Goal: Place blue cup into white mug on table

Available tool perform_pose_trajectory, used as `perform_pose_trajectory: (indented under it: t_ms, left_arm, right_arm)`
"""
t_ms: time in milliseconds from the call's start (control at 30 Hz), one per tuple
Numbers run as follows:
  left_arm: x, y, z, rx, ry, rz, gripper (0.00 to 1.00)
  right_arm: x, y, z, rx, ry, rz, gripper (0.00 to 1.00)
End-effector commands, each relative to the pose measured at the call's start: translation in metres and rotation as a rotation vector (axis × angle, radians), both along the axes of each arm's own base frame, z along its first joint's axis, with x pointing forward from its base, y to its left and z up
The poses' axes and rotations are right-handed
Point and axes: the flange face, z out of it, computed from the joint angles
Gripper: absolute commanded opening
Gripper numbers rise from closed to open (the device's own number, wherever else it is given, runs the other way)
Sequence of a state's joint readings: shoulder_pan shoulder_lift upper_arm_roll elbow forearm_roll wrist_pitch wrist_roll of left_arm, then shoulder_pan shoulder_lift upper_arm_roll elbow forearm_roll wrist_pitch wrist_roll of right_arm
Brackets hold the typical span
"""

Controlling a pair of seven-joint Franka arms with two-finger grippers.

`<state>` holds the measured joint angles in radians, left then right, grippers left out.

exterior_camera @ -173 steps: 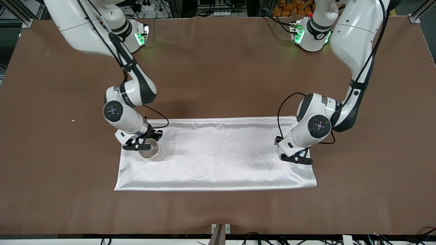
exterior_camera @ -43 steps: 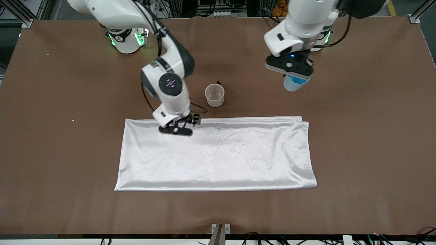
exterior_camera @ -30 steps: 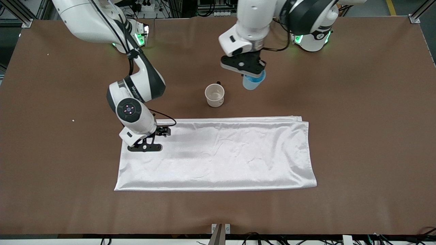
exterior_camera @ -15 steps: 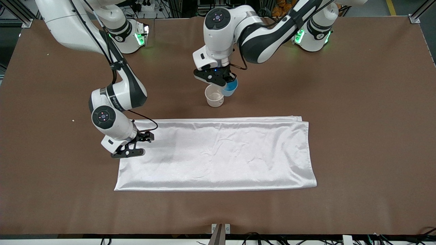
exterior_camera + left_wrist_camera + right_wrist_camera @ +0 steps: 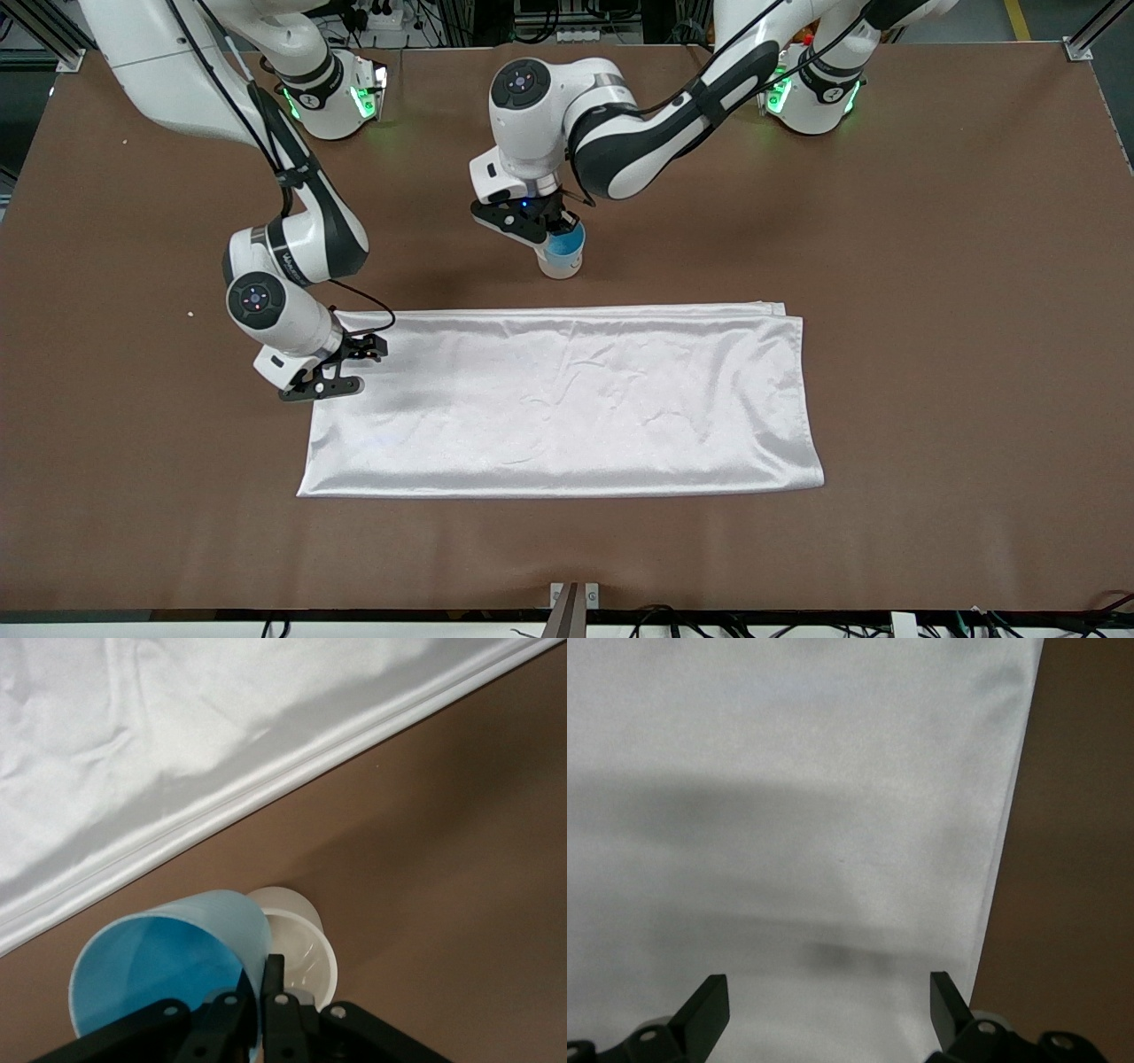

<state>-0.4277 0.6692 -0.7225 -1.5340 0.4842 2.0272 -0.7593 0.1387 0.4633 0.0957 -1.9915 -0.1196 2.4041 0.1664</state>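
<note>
The white mug point(image 5: 558, 267) stands on the brown table point(image 5: 930, 354), just farther from the front camera than the white cloth. The blue cup point(image 5: 564, 242) hangs tilted over the mug's mouth and hides most of it; how deep it reaches I cannot tell. My left gripper point(image 5: 542, 232) is shut on the cup's rim wall. In the left wrist view the blue cup point(image 5: 168, 966) overlaps the white mug point(image 5: 301, 943), and my left gripper point(image 5: 260, 981) pinches the cup's wall, one finger inside and one outside. My right gripper point(image 5: 330, 379) hangs open and empty over the cloth's corner.
A white satin cloth point(image 5: 567, 399) lies flat across the middle of the table, nearer the front camera than the mug. In the right wrist view my right gripper point(image 5: 827, 1005) is over the cloth point(image 5: 788, 815), close to its edge and the bare table point(image 5: 1072, 859).
My left arm has carried the blue cup sideways from beside the mug to over its mouth, and lower. My right arm has drifted toward its own end of the table, to the cloth's corner.
</note>
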Motion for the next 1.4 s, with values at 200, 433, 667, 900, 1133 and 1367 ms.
perform_pose_trajectory:
  t_ms: [200, 433, 667, 900, 1133, 1367]
  left_arm:
    - [-0.017, -0.019, -0.018, 0.010, -0.033, 0.047, 0.00]
    - [-0.023, -0.020, -0.014, 0.014, -0.025, 0.055, 0.00]
    - [-0.032, -0.015, -0.026, 0.041, -0.013, 0.038, 0.00]
    - [-0.039, -0.013, -0.035, 0.060, -0.008, 0.023, 0.00]
    - [-0.033, -0.010, -0.034, 0.059, -0.011, 0.014, 1.00]
    - [-0.025, -0.005, -0.016, 0.049, -0.035, -0.011, 1.00]
  right_arm:
    - [-0.062, -0.013, 0.020, -0.005, -0.009, 0.024, 1.00]
    - [-0.071, -0.017, 0.039, -0.011, -0.022, 0.042, 1.00]
    - [-0.070, -0.032, 0.053, -0.015, -0.019, 0.074, 1.00]
    - [-0.076, -0.046, 0.055, -0.019, -0.010, 0.094, 1.00]
    - [-0.080, -0.059, 0.056, -0.020, -0.005, 0.103, 1.00]
    - [-0.092, -0.060, 0.061, -0.024, -0.005, 0.103, 1.00]
